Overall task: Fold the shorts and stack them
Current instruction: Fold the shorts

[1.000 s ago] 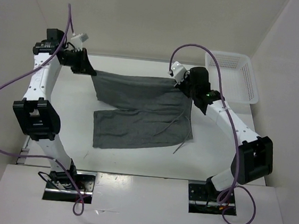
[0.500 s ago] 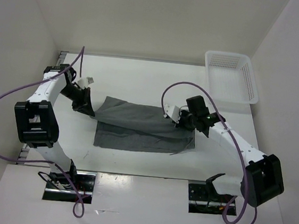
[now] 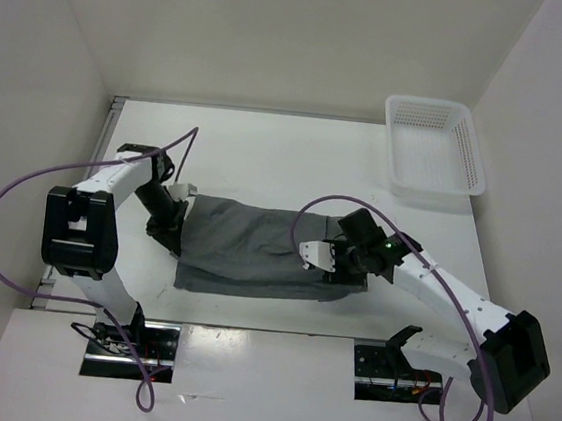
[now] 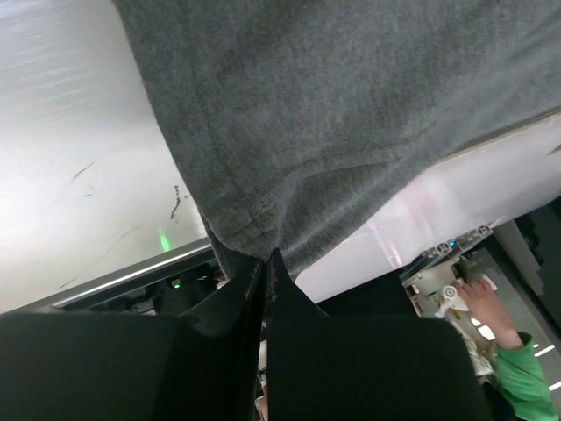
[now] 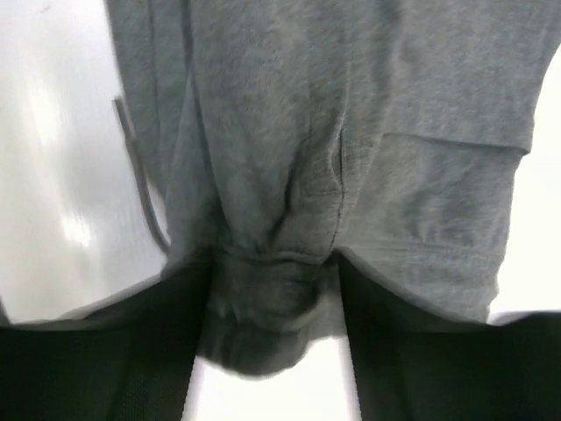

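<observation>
white walls (image 3: 280,29) on three sides | white table (image 3: 267,154) | even light

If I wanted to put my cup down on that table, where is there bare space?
The widest bare patch of table lies between the shorts and the back wall, left of the basket. The middle is crowded: the left claw and right claw grip the shorts' ends.

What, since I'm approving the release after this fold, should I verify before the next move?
1. Left end effector shut on the shorts' corner: ok.
2. Right end effector shut on bunched fabric: ok.
3. Shorts folded over, lying on the table: ok.
4. Drawstring tucked in: not ok, it trails out.
5. Layer edges aligned: cannot tell.
6. Basket apart from both arms: ok.
</observation>
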Action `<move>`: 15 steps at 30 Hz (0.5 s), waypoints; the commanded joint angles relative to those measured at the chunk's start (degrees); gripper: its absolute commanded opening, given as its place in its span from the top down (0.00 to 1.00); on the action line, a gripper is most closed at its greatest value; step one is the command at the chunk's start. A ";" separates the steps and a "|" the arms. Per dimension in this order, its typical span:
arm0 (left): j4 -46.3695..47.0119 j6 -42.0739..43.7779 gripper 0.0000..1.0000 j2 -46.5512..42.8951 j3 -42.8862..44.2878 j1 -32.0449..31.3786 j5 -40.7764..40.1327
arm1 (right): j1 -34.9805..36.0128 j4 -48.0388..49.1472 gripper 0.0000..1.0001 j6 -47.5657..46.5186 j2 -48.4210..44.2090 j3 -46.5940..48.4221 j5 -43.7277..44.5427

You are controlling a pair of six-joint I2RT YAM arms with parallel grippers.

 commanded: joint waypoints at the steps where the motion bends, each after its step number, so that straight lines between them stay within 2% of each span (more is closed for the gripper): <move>1: -1.24 0.25 0.96 -0.66 -0.76 -0.36 -3.36 | 0.62 -4.97 0.32 -2.03 -3.00 0.17 1.71; 3: -0.63 0.25 0.96 -0.66 -1.47 -0.36 -4.51 | 0.62 -4.98 0.27 1.04 -3.00 2.19 2.33; 5: -0.63 0.25 0.96 -1.27 -2.18 -0.36 -5.04 | -0.42 -3.76 0.30 4.64 -2.31 6.04 1.73; 12: -0.10 0.25 0.95 -0.75 -3.32 -0.36 -3.28 | -13.33 -5.49 0.36 27.29 5.78 17.04 -11.01; 15: 0.43 0.25 0.95 -0.75 -3.32 -0.36 -2.75 | -18.70 -9.09 0.38 32.50 8.94 20.21 -18.30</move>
